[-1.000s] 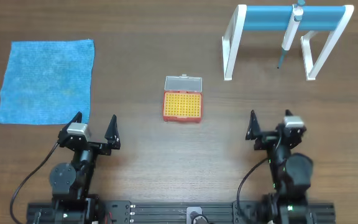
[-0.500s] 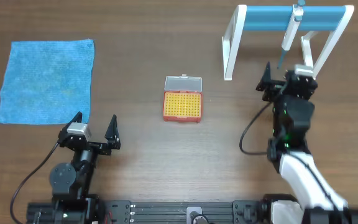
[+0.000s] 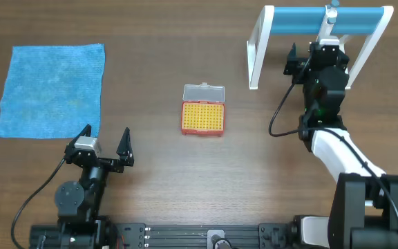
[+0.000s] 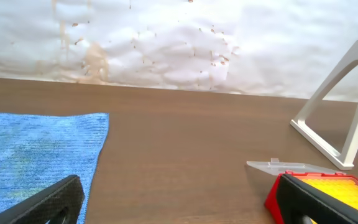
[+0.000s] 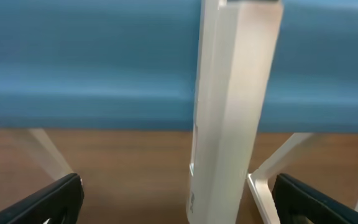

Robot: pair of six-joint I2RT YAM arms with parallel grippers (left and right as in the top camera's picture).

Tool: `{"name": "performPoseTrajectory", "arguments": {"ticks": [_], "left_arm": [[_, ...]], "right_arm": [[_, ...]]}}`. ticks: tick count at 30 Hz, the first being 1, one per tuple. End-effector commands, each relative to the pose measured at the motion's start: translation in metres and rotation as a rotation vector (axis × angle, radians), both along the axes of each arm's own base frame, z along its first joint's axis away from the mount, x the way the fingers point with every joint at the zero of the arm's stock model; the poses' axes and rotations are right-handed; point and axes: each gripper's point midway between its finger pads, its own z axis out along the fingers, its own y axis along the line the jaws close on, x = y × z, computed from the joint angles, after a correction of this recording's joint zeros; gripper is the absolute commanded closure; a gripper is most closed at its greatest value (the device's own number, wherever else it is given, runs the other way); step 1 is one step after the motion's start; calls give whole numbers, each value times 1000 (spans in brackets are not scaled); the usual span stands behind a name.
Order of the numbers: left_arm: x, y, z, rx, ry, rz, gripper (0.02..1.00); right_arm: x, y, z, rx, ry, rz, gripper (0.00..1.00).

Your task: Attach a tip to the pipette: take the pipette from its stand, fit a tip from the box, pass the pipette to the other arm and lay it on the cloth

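At the counter's far right corner, pipette (image 5: 235, 106) hangs on its stand (image 3: 289, 19) between the right gripper's (image 5: 180, 196) wide jaws, not yet gripped; left gripper (image 3: 106, 137), jaws wide, sits beside cloth (image 3: 50, 90); tip fitting, handover and laying down all remain.

We see a brown wood-grain desk (image 3: 185, 180) with three things resting on it, all well apart from one another. At the left lies a blue cloth (image 3: 52, 90), spread flat, its edges a little uneven. Near the middle sits the box (image 3: 203, 116), with a red base and a yellow grid of tips on top. Its clear lid (image 3: 204, 92) is open and tilts back on the far side of the base. At the far right stands the stand (image 3: 256, 55): white slanted legs planted on the wood, carrying a blue bar across the top. Along the desk's near edge runs a black rail (image 3: 185, 232).
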Motion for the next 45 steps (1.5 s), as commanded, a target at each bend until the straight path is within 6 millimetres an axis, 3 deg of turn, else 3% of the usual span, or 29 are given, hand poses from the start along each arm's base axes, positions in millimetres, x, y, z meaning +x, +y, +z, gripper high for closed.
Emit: {"name": "performPoseTrajectory", "arguments": {"ticks": [1,5,9,18,29,32,35,37,45], "left_arm": [[0,-2,-1,-10,1,-9,23],[0,-2,-1,-10,1,-9,23],[0,-2,-1,-10,1,-9,23],[0,-2,-1,-10,1,-9,23],[0,-2,-1,-10,1,-9,23],[0,-2,-1,-10,1,-9,23],[0,-2,-1,-10,1,-9,23],[0,-2,-1,-10,1,-9,23],[0,-2,-1,-10,1,-9,25]], "right_arm": [[14,-8,2,-21,14,12,25],[22,-14,4,-19,8,8,25],[30,0,5,-2,-4,97,25],[33,-6,9,-19,-35,84,25],[31,-6,-2,-12,9,83,23],[31,-7,-3,-12,12,80,139],[31,-7,-3,4,11,77,540],[31,-7,-3,14,10,75,917],[31,-12,-2,8,10,46,928]]}}
